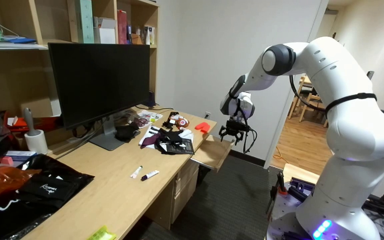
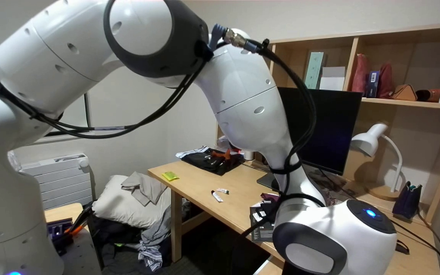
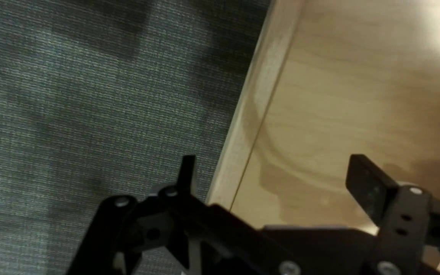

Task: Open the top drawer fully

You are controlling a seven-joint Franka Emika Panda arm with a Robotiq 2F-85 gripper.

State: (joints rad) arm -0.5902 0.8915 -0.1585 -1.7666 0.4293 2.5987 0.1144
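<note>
The top drawer (image 1: 210, 150) is pulled well out from under the desk's far end, its bare light-wood inside showing. It also fills the right of the wrist view (image 3: 342, 99), its thin front panel running slantwise. In an exterior view only a small part of the drawer (image 2: 271, 267) shows at the bottom edge. My gripper (image 1: 229, 140) is open and empty by the front panel. In the wrist view the gripper (image 3: 273, 162) has one finger over the carpet outside the panel and one over the drawer's inside. Whether a finger touches the panel I cannot tell.
Deeper drawer fronts (image 1: 185, 190) stand below, shut. The desk (image 1: 112, 180) carries a monitor (image 1: 102, 83), a red object (image 1: 202, 127) near its edge, dark cloths and papers (image 1: 172, 136), and two markers (image 1: 150, 175). A wall stands beyond the drawer.
</note>
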